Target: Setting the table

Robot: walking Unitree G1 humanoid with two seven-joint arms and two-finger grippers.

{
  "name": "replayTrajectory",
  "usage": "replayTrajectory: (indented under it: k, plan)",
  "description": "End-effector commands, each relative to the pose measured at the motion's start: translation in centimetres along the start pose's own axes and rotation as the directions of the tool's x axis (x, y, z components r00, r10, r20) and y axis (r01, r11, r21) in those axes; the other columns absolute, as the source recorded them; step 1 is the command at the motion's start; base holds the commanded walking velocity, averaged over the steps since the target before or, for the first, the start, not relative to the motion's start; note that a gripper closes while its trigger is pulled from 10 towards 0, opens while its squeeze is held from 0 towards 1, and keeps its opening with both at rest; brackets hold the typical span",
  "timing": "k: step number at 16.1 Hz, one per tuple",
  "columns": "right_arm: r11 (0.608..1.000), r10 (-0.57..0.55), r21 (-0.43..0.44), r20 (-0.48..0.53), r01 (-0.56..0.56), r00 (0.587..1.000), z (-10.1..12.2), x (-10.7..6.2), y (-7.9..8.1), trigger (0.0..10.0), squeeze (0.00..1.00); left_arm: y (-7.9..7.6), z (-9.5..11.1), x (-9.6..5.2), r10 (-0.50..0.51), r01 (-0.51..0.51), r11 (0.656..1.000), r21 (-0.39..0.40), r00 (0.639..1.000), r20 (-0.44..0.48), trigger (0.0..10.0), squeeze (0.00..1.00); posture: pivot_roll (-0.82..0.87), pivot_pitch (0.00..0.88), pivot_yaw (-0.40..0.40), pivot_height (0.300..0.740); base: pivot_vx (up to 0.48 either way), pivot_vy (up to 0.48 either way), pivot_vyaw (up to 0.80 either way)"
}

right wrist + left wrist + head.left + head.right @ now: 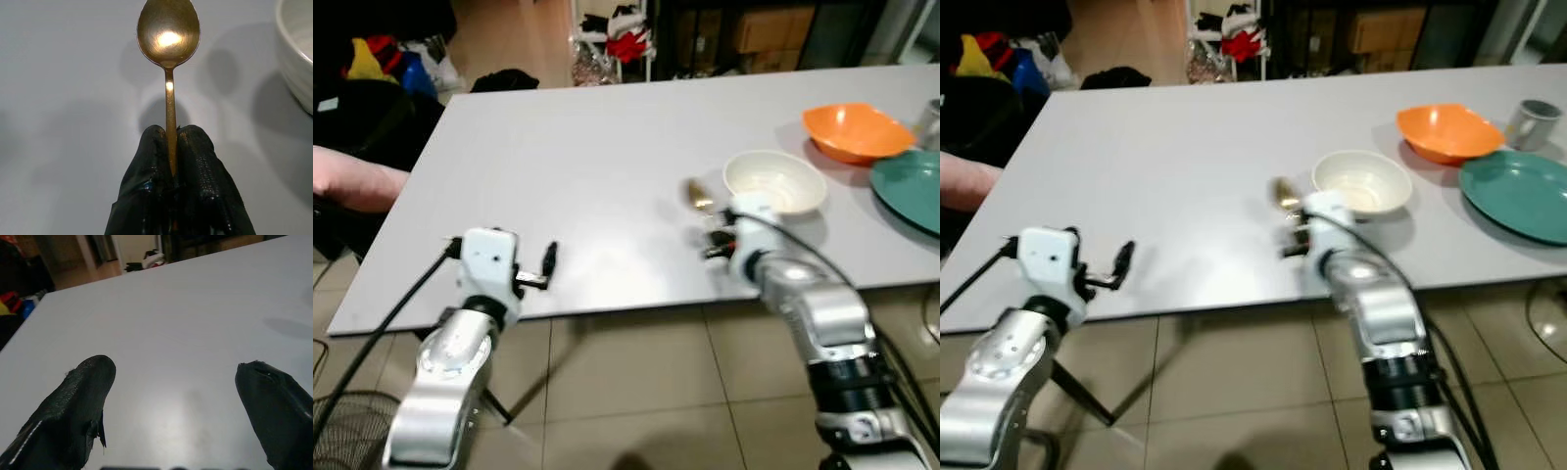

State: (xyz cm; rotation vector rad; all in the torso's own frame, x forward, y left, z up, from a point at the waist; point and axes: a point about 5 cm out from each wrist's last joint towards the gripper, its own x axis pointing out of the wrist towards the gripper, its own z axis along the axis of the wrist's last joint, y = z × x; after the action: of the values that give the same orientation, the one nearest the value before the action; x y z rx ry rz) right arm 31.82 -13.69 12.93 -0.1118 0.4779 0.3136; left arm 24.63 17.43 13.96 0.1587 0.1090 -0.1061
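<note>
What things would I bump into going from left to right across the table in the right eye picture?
Left gripper → gold spoon → white bowl → orange bowl → green plate, with the grey cup behind it.

- The right gripper [172, 147] has its two black fingers [198, 161] pressed together on the thin handle of a gold spoon [168, 36].
- The spoon's bowl points away from the gripper, above the grey table [63, 98].
- A white bowl [296, 54] sits just beside the spoon.
</note>
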Motion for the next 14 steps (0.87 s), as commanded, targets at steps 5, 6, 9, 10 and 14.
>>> replayTrajectory:
  k: [5,6,9,10,14]
  plan:
    - [0.997,0.044,-0.057,0.016,-0.043,0.999,0.4,-0.6,-0.9,10.0,0.0,-0.6,0.2,-0.5,-0.016,0.016,1.0,-0.016,1.0,0.009,10.0,0.0,-0.07,0.0,0.048,0.74,0.178,0.0,0.0]
    - [0.997,0.046,-0.058,0.015,-0.045,0.999,0.4,-0.6,-0.9,10.0,0.0,-0.7,0.1,-0.6,-0.02,0.02,1.0,-0.014,1.0,0.002,10.0,0.0,-0.07,0.0,0.047,0.74,0.0,0.0,0.0]
    - [0.998,0.008,-0.067,-0.011,-0.009,1.0,0.2,-0.4,-1.4,10.0,0.0,-1.2,0.2,-0.6,-0.059,0.059,0.998,-0.014,0.998,0.003,10.0,0.0,-0.07,0.0,0.049,0.74,0.0,0.0,0.0]
    - [0.998,-0.023,-0.067,-0.027,0.021,0.999,-0.1,-0.3,-1.8,10.0,0.0,-1.6,0.3,-0.6,-0.101,0.101,0.995,-0.01,0.995,0.007,10.0,0.0,-0.07,0.0,0.049,0.74,0.0,0.0,0.0]
    - [0.997,-0.068,-0.028,-0.046,0.067,0.997,-0.6,0.5,-2.4,10.0,0.0,-2.8,0.7,-0.8,-0.233,0.233,0.972,-0.008,0.972,0.015,10.0,0.0,-0.07,0.0,0.062,0.74,0.0,0.0,0.0]
